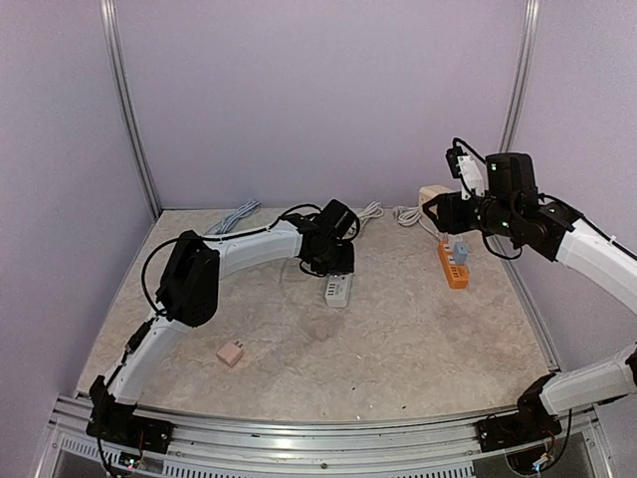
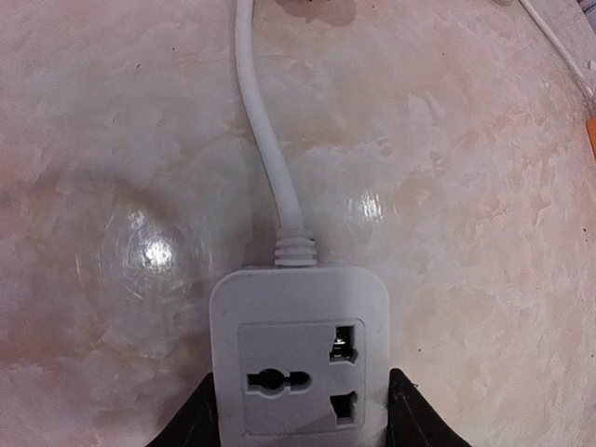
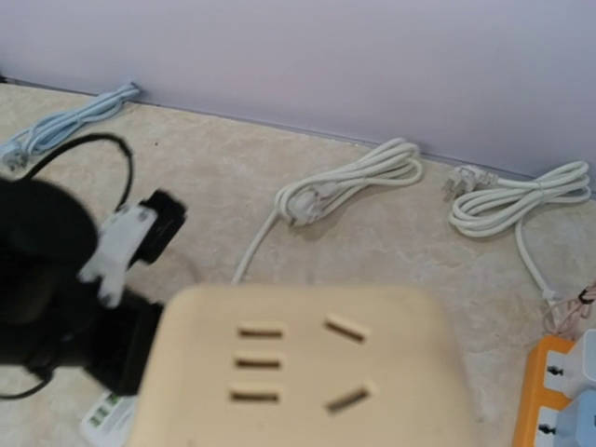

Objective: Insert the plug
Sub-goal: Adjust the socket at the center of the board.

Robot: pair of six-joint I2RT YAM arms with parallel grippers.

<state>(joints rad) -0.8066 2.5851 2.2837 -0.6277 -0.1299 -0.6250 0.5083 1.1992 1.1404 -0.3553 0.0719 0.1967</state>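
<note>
DESK: What's in the frame, biggest first?

PHOTOGRAPHER: A mottled table (image 1: 418, 358) with two robot arms reaching over it. A white power strip (image 1: 338, 290) lies near its centre, cord running off toward 12 o'clock. The left gripper (image 2: 303, 410) looks clamped on the strip's cord end, a black finger (image 2: 200, 419) against each long side. An orange power strip (image 1: 453, 265) sits at 2 o'clock.

DESK: And the plug?

PHOTOGRAPHER: The cream plug (image 3: 298, 368) is a blocky cube, gripped in the air by the right gripper (image 1: 438, 209). It hangs at 12 o'clock from the orange strip. Its slotted face is turned to the wrist camera, and the prongs are out of sight.

DESK: How will it handle?

PHOTOGRAPHER: My read is hard plastic: light, stiff, and smooth enough to twist in the jaws if pushed off-axis. It is best held mid-body on two flat opposite sides, prongs clear. The white strip looks light too and likely to skid, so pinning its sides makes sense. Smallest item: a pink cube (image 1: 231, 354) at 8 o'clock, well apart from both arms.
</note>
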